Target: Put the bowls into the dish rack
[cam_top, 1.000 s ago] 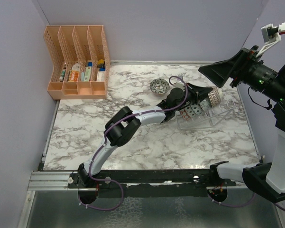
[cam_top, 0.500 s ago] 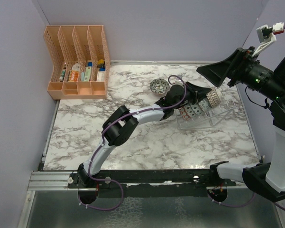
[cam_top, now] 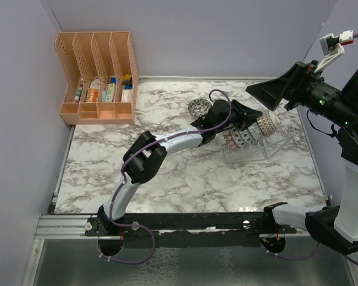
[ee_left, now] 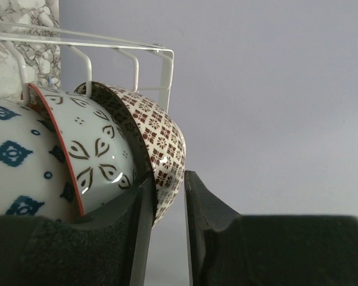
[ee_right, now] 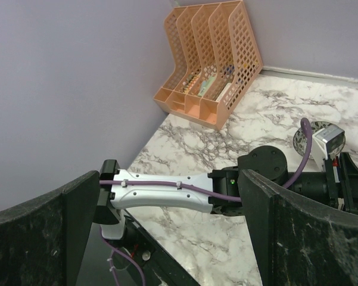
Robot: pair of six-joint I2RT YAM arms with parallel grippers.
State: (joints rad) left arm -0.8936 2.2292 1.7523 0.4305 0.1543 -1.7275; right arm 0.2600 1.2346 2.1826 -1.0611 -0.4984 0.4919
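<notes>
The clear dish rack (cam_top: 276,143) stands at the right of the marble table and holds several bowls on edge. In the left wrist view its wire prongs (ee_left: 137,53) rise over a blue-patterned bowl (ee_left: 15,161), a leaf-patterned bowl with a red rim (ee_left: 98,155) and a dark red-brown patterned bowl (ee_left: 161,140). My left gripper (ee_left: 170,179) (cam_top: 253,122) is at the rack with the red-brown bowl's rim between its opening fingers. One grey bowl (cam_top: 198,107) lies loose on the table left of the rack. My right gripper (cam_top: 267,96) (ee_right: 168,176) hangs open and empty, high above the rack.
An orange slotted file organizer (cam_top: 98,77) (ee_right: 211,71) with small items stands at the back left corner. Purple walls close the back and sides. The left arm (cam_top: 167,143) stretches across the middle of the table. The black base rail (cam_top: 184,223) runs along the near edge.
</notes>
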